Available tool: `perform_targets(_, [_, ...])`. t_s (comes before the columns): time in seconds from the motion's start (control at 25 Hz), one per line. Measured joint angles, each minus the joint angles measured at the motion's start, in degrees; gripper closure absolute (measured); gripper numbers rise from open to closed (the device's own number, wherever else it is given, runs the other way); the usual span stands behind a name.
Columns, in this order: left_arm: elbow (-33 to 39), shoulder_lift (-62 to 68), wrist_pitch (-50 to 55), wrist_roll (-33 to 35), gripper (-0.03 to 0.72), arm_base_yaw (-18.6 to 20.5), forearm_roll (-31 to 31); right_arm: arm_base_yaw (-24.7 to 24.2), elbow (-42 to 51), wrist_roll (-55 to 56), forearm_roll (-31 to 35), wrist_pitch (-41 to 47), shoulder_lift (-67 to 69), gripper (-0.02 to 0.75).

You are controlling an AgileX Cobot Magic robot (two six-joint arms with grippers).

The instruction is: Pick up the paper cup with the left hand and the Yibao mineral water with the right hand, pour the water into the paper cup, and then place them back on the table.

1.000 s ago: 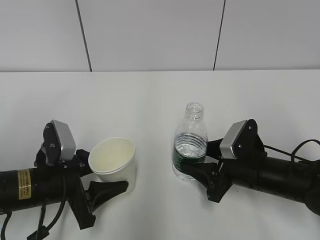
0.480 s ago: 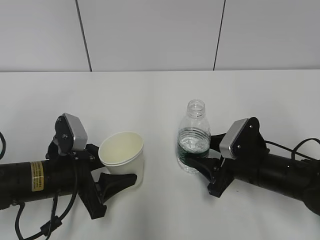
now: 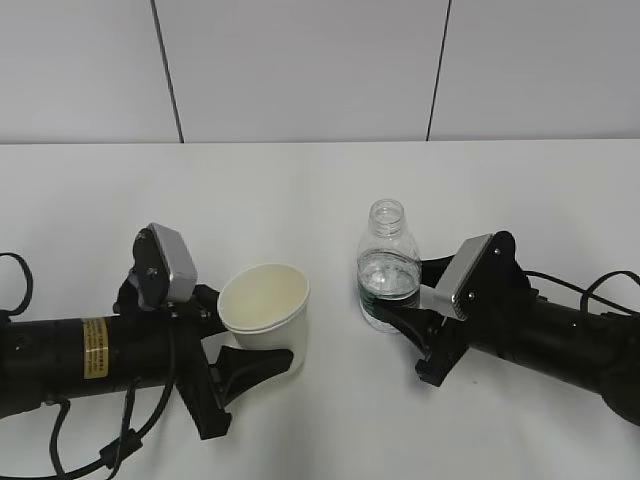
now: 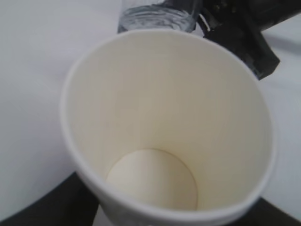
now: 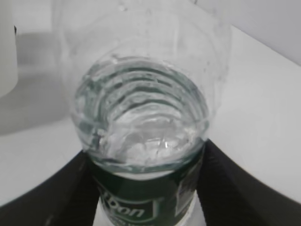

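The cream-white paper cup (image 3: 264,318) is held in my left gripper (image 3: 258,352), shut on its lower wall, tilted a little and lifted off the table (image 3: 320,200). In the left wrist view the cup (image 4: 164,117) is empty and fills the frame. The clear Yibao bottle (image 3: 388,266), capless with a dark green label, is held upright in my right gripper (image 3: 412,318), shut on its label band. In the right wrist view the bottle (image 5: 146,136) shows water inside, with black fingers (image 5: 61,193) on both sides. Cup and bottle stand apart, about a hand's width.
A white wall with two dark vertical seams (image 3: 167,70) stands behind the table. The right arm's cable (image 3: 600,290) lies on the table at the right. The right arm and the bottle's base (image 4: 155,14) show at the top of the left wrist view.
My left gripper has moved right and up with the cup, toward the bottle. My right gripper has lifted the bottle slightly and shifted it a little right.
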Motion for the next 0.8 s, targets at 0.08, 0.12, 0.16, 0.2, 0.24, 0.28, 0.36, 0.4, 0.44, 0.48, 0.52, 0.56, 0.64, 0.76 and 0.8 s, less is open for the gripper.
perform_targets(0.08, [-1.49, 0.00, 1.12, -0.27, 0.242, -0.88, 0.00, 0.00, -0.65, -0.12, 0.09, 0.42, 0.04, 0.311])
perform_targets(0.12, [-2.39, 0.00, 1.59, -0.64, 0.242, -1.17, 0.00, 0.00, -1.05, -0.22, 0.09, 0.53, 0.13, 0.312])
perform_targets(0.16, [-3.20, 0.06, 1.95, -0.89, 0.242, -1.37, 0.00, 0.00, -1.46, -0.33, 0.22, 0.76, 0.17, 0.312])
perform_targets(0.2, [-3.84, 0.17, 2.10, -0.99, 0.242, -1.37, 0.00, 0.00, -1.73, -0.42, 0.36, 0.86, 0.26, 0.312])
perform_targets(0.24, [-4.31, 0.30, 2.18, -1.07, 0.242, -1.37, 0.00, 0.00, -1.98, -0.81, 0.47, 0.86, 0.26, 0.312])
perform_targets(0.28, [-4.78, 0.42, 2.31, -1.13, 0.242, -1.37, 0.00, 0.00, -2.23, -1.62, 0.77, 0.99, 0.26, 0.312])
perform_targets(0.36, [-5.29, 0.53, 2.39, -1.13, 0.242, -1.37, 0.00, 0.00, -2.44, -3.74, 1.28, 1.07, 0.26, 0.312])
perform_targets(0.4, [-5.35, 0.53, 2.39, -1.13, 0.244, -1.37, 0.00, 0.00, -2.69, -5.00, 1.52, 1.22, 0.26, 0.312])
perform_targets(0.44, [-5.40, 0.53, 2.46, -1.13, 0.244, -1.37, 0.00, 0.00, -2.91, -6.04, 1.85, 1.20, 0.26, 0.312])
perform_targets(0.48, [-5.40, 0.53, 2.67, -1.22, 0.244, -1.41, 0.00, 0.00, -3.18, -6.82, 2.11, 1.20, 0.26, 0.312])
perform_targets(0.52, [-5.40, 0.60, 2.79, -1.27, 0.244, -1.49, 0.00, 0.00, -3.46, -7.42, 2.21, 1.20, 0.26, 0.312])
perform_targets(0.56, [-5.53, 0.78, 2.85, -1.28, 0.244, -1.70, 0.00, 0.00, -3.83, -7.64, 2.24, 1.20, 0.26, 0.312])
perform_targets(0.64, [-6.37, 1.67, 2.85, -1.40, 0.244, -2.07, 0.25, 0.00, -4.69, -8.03, 2.35, 1.24, 0.26, 0.312])
perform_targets(0.76, [-7.79, 3.18, 2.93, -1.51, 0.244, -2.55, 0.31, 0.00, -6.42, -8.20, 2.35, 1.24, 0.26, 0.312])
perform_targets(0.8, [-8.15, 3.48, 2.93, -1.51, 0.244, -2.70, 0.31, 0.00, -6.78, -8.30, 2.35, 1.24, 0.26, 0.312])
